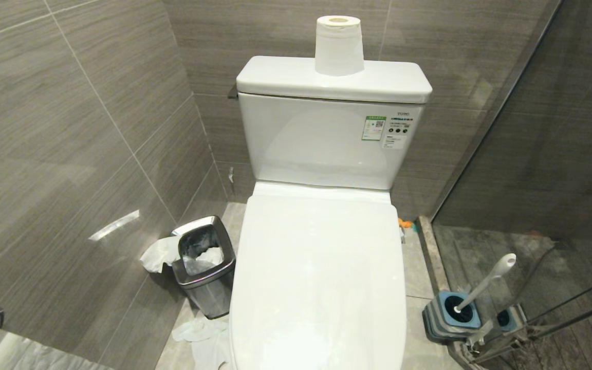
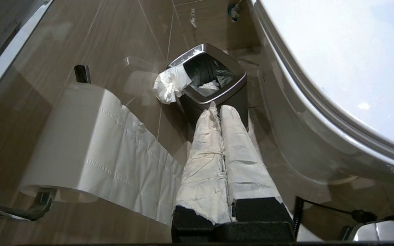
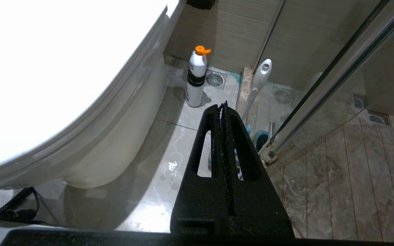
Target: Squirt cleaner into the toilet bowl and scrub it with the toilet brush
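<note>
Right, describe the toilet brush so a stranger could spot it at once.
Start at the white toilet, lid shut, and look to the floor on its right side, by the glass shower screen. The toilet brush leans there in a squat blue-and-grey holder. Its long slim white handle sets it apart from the orange-capped bottle nearby.

A white toilet bowl (image 1: 321, 277) fills the middle, its lid shut flat over the seat. Behind it stands the tank (image 1: 321, 139), bearing a small green-and-white sticker (image 1: 373, 128) on its front, and a paper roll (image 1: 339, 45) stands upright on the tank's cover. On the floor to the left, just beside the bowl, is a square steel waste bin (image 1: 204, 267) with crumpled paper (image 1: 158, 254) hanging over its rim. To the right, the toilet brush (image 1: 486, 281) leans in its blue-and-grey holder (image 1: 450, 316) next to a glass partition (image 1: 548, 154).
</note>
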### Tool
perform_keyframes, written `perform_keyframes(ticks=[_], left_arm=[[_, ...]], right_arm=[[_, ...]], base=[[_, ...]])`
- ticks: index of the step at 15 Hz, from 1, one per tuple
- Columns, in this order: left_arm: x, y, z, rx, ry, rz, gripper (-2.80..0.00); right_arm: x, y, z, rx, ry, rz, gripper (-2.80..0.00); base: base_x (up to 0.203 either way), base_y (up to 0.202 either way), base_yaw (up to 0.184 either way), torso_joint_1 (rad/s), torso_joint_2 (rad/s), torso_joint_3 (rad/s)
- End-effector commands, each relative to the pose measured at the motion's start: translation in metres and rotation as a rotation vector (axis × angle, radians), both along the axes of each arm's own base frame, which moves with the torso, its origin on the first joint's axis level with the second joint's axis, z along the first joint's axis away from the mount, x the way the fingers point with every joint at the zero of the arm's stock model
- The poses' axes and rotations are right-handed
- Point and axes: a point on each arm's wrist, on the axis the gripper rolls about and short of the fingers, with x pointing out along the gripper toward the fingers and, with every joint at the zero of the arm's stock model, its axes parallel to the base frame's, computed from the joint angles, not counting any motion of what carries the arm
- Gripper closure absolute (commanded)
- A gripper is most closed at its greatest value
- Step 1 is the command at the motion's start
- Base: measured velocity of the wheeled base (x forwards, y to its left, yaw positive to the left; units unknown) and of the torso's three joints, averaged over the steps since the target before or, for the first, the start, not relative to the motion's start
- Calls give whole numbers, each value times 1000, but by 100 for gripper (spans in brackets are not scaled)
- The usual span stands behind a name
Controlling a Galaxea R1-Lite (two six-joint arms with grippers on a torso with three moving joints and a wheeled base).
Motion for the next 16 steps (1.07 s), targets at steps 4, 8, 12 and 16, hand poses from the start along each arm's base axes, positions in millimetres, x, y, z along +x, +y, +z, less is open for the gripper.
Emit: perform_keyframes(ticks=[4,8,12,16], left_arm=[[0,1,-1,-173,9,52,0],[0,1,-1,-196,9,53,0],[0,1,-1,-200,9,57,0],[0,1,-1,-202,9,61,0]], right_arm=[[0,0,0,91,3,-8,0],[0,0,0,93,3,-13,0],[0,-1,0,95,3,-24,0],[0,-1,0,96,2,-25,0]], base=[[0,0,0,0,0,0],[0,0,0,0,0,0],[0,0,0,0,0,0],[0,0,0,0,0,0]])
